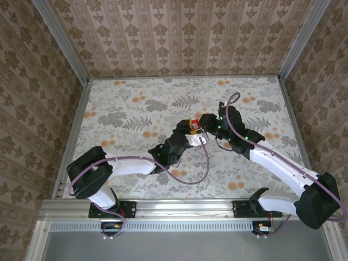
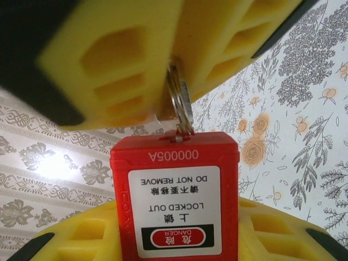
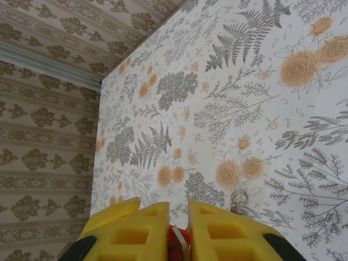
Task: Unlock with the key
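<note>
The left jaws pinch a red padlock (image 2: 174, 190) by its sides, with a yellow pad (image 2: 76, 239) against each flank, as the left wrist camera shows. The padlock's white label (image 2: 174, 187) faces that camera upside down. It reads "DO NOT REMOVE" and "LOCKED OUT" above Chinese characters, and the number 000005A is moulded along the edge nearest the right jaws.

From that edge a silver key ring (image 2: 179, 100) runs up into the narrow gap between the right jaws, whose yellow fingers (image 2: 109, 65) bracket it just beyond the padlock. The key is hidden in that gap. The right jaws stand nearly together around it, but it cannot be told whether they squeeze it or only flank it. The right wrist camera looks down the same gap, where a sliver of ring and red plastic shows between the two fingers.

From above, the two arms meet at the padlock (image 1: 191, 126). The left arm (image 1: 136, 163) stretches in from the padlock's lower left and the right arm (image 1: 277, 163) from its lower right. A purple cable (image 1: 204, 163) loops just below the padlock. The floral table (image 1: 136, 109) spreads around the padlock on all sides, with more of it to the padlock's left than to its right. Patterned walls (image 1: 179, 32) stand beyond the padlock and to either side of it.
</note>
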